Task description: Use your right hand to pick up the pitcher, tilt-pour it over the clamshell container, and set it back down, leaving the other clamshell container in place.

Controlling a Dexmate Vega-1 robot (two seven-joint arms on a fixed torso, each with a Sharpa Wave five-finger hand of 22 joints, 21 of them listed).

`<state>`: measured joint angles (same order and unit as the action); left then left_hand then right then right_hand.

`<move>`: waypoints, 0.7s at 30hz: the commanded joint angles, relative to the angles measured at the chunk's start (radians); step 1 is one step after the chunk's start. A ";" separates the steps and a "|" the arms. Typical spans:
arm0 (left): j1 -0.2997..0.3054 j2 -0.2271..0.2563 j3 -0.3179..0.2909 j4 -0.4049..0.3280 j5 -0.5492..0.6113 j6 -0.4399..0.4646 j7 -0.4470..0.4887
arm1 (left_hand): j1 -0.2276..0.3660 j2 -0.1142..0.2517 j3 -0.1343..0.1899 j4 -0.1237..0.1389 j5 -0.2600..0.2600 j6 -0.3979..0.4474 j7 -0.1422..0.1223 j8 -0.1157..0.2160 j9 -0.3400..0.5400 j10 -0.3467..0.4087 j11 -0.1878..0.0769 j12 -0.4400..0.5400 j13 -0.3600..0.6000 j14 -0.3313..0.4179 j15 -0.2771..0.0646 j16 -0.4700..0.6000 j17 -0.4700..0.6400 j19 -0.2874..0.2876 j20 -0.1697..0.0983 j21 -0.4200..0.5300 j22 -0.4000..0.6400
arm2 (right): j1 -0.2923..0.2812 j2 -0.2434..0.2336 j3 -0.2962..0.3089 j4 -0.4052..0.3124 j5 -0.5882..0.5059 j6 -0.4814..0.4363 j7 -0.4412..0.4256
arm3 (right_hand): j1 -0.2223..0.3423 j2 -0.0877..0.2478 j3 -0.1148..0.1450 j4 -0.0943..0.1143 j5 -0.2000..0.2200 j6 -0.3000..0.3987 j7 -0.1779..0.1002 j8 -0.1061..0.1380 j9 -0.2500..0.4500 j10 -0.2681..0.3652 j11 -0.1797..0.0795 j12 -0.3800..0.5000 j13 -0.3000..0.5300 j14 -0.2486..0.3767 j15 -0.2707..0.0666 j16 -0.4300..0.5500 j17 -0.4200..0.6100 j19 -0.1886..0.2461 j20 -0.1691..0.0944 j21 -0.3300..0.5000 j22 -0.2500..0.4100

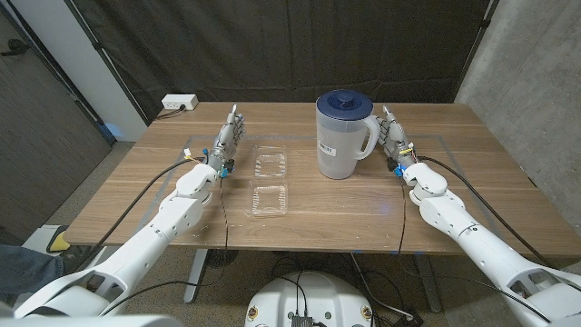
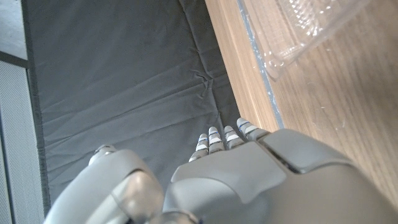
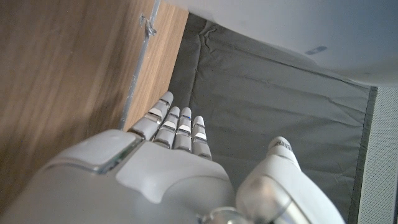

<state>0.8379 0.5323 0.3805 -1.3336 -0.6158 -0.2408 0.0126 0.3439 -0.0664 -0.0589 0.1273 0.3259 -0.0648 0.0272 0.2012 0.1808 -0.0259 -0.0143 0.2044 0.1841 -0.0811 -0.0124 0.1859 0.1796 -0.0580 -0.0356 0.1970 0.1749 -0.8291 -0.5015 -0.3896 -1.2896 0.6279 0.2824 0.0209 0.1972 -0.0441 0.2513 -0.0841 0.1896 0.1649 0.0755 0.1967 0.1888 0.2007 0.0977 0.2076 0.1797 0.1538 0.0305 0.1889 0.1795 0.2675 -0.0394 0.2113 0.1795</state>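
Observation:
A clear pitcher with a dark blue lid stands upright right of the table's middle, its handle turned to the right. Two clear clamshell containers lie to its left: one farther back and one nearer the front. My right hand stands just right of the pitcher's handle, fingers straight and apart, holding nothing. My left hand stands left of the far clamshell, fingers extended, empty. In the left wrist view a clamshell edge shows beyond my left hand. The right wrist view shows my right hand over bare wood.
A white power strip sits at the table's back left corner. Dark curtain hangs behind the table. Blue tape lines mark the wood near the right arm. Cables run along both forearms.

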 commanded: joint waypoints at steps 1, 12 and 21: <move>0.008 0.041 0.008 -0.057 0.029 0.065 0.035 | 0.009 0.004 -0.001 0.006 0.008 -0.002 0.003 0.004 0.004 -0.006 -0.003 0.007 0.004 -0.005 -0.002 0.007 0.002 -0.009 -0.029 0.004 0.004 | -0.012 -0.003 -0.027 -0.035 -0.071 -0.015 -0.076 | 0.011 0.000 0.007 -0.002 0.006 0.008 0.003 0.003 0.002 0.010 -0.001 0.007 0.004 0.009 0.003 0.004 0.001 0.005 -0.015 0.005 0.003; 0.018 0.083 0.002 -0.095 0.027 0.102 0.022 | 0.016 0.012 -0.001 0.003 0.011 0.002 0.002 0.004 0.004 0.001 -0.003 0.009 0.004 -0.001 -0.002 0.007 0.002 -0.009 -0.028 0.003 0.004 | -0.101 -0.017 0.011 -0.112 -0.090 0.057 -0.146 | 0.014 -0.006 0.002 -0.006 0.008 0.022 -0.004 0.007 0.001 0.026 -0.006 0.012 0.004 0.023 -0.006 0.007 0.001 0.016 -0.017 0.006 0.003; -0.010 0.077 0.018 -0.042 0.018 0.097 -0.038 | 0.023 0.019 0.000 0.000 0.014 0.009 0.001 0.005 0.005 0.006 -0.005 0.009 0.004 0.003 -0.002 0.007 0.002 -0.011 -0.023 0.002 0.004 | -0.191 -0.058 0.047 -0.222 -0.098 0.050 -0.205 | 0.019 -0.009 0.000 -0.010 0.010 0.031 -0.005 0.009 0.001 0.040 -0.008 0.016 0.004 0.037 -0.016 0.009 0.001 0.032 -0.023 0.010 0.003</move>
<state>0.8496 0.6021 0.3849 -1.4111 -0.5903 -0.1513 0.0285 0.3583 -0.0520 -0.0589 0.1271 0.3335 -0.0609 0.0308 0.2012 0.1842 -0.0221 -0.0181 0.2046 0.1840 -0.0810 -0.0124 0.1858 0.1795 -0.0579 -0.0355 0.1970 0.1747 -0.9295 -0.5253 -0.3779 -1.4073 0.5438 0.3204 -0.1165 0.2051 -0.0520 0.2483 -0.0871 0.1896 0.1842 0.0697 0.1966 0.1885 0.2259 0.0910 0.2154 0.1795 0.1771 0.0180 0.1925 0.1767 0.2838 -0.0411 0.2113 0.1794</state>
